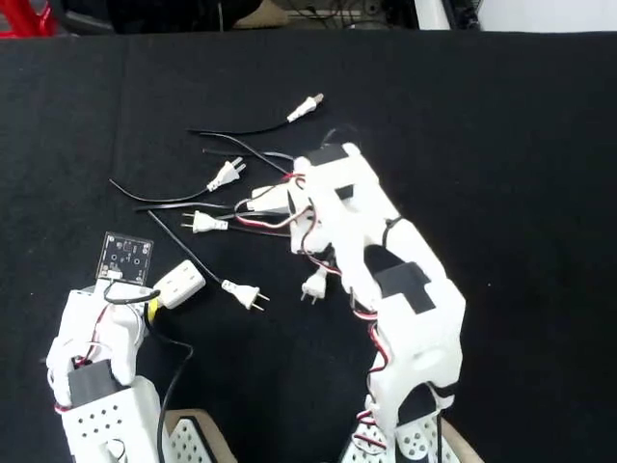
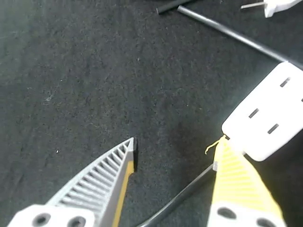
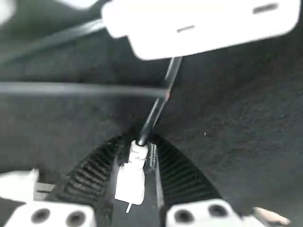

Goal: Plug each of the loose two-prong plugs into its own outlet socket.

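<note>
Two arms stand side by side at the black bench [image 1: 521,193]. At the left, the left gripper [image 2: 176,142] has its jaws wide apart and they hold nothing. Between them is the bare black surface, and a black cord [image 2: 180,201] crosses low between the fingers. The white outlet block [image 2: 265,118] lies just outside the yellow finger [image 2: 236,184], with its corner touching that finger's tip, so the block is beside the jaws and not between them. Four slots show on its upper face.

To the right of the block, loose plugs lie on the bench with their black cords. The nearest plug [image 1: 248,294] is near the block, with its prongs pointing to the right. Farther back lie a second plug [image 1: 204,223] and a third plug [image 1: 227,175]. Well apart from them, toward the back, is a far plug [image 1: 307,107].

Further to the right, the right gripper [image 3: 138,141] has its jaws closed on a white plug [image 3: 130,177]. This plug lies along the two black fingers, with its cord leaving past the fingertips and its prongs pointing back to the wrist. Ahead of the jaws, apart from the held plug, lies a second outlet block [image 3: 203,26] with slots on its face. In the high view a small plug [image 1: 314,285] shows beside the right arm; I cannot tell if it is the held one.
</note>
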